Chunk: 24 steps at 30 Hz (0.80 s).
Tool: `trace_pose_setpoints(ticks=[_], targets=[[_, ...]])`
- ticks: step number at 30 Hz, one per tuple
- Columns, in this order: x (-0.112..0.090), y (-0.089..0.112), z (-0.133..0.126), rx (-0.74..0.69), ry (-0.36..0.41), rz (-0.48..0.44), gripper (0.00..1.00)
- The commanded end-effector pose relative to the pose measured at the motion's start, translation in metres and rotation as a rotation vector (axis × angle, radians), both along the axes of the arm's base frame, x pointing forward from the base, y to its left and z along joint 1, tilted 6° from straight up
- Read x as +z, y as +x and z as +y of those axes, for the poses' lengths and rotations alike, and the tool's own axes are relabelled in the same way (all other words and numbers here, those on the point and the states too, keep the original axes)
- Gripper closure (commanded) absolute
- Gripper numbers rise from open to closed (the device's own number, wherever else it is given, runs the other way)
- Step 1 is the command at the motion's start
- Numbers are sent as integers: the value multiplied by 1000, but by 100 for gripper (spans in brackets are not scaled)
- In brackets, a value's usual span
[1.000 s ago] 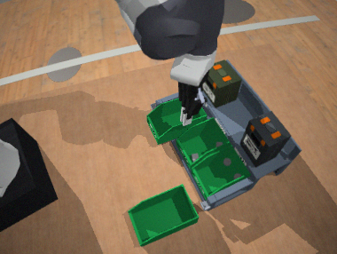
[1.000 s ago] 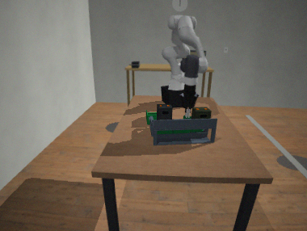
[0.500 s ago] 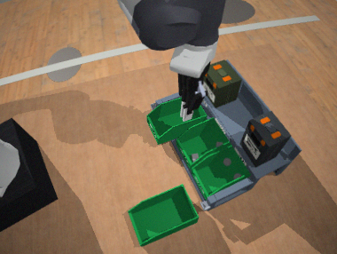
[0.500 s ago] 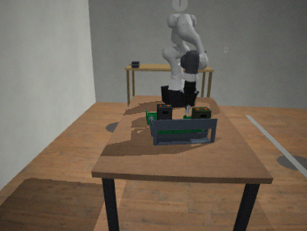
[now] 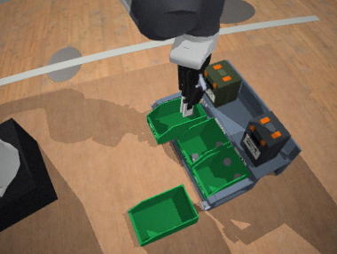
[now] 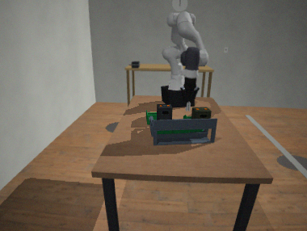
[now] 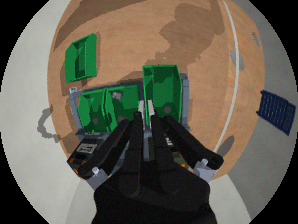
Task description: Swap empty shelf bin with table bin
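Observation:
A green open bin (image 5: 170,119) (image 7: 162,85) sits in the shelf's end place, its front end jutting out past the shelf's front edge, beyond its neighbours; it looks raised at the front. A grey round part (image 7: 167,109) shows inside. My gripper (image 5: 187,111) (image 6: 188,106) (image 7: 146,106) is slightly open with nothing between the fingertips, above this bin, near its side wall toward the neighbour. An empty green bin (image 5: 164,215) (image 6: 151,118) (image 7: 79,59) stands on its base on the table in front of the shelf's other end. The grey-blue shelf (image 5: 207,205) (image 6: 183,124) holds the rest.
Two more green bins (image 5: 201,138) (image 5: 222,170) with grey parts sit side by side in the shelf, open fronts out. A black box (image 5: 266,139) (image 6: 164,113) and an olive box (image 5: 223,86) (image 6: 201,113) stand on the shelf's rear board, behind the bins.

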State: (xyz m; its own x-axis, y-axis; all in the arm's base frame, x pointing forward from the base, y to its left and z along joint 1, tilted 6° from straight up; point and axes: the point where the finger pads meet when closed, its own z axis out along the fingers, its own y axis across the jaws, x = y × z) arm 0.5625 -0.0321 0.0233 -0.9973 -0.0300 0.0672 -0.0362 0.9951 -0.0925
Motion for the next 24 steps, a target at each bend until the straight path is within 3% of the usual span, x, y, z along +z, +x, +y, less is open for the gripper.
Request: trace_pose_setpoints(ticks=[1, 24], targets=[[5, -4, 0, -7, -3, 11, 94], [21, -5, 1, -7, -3, 11, 94]])
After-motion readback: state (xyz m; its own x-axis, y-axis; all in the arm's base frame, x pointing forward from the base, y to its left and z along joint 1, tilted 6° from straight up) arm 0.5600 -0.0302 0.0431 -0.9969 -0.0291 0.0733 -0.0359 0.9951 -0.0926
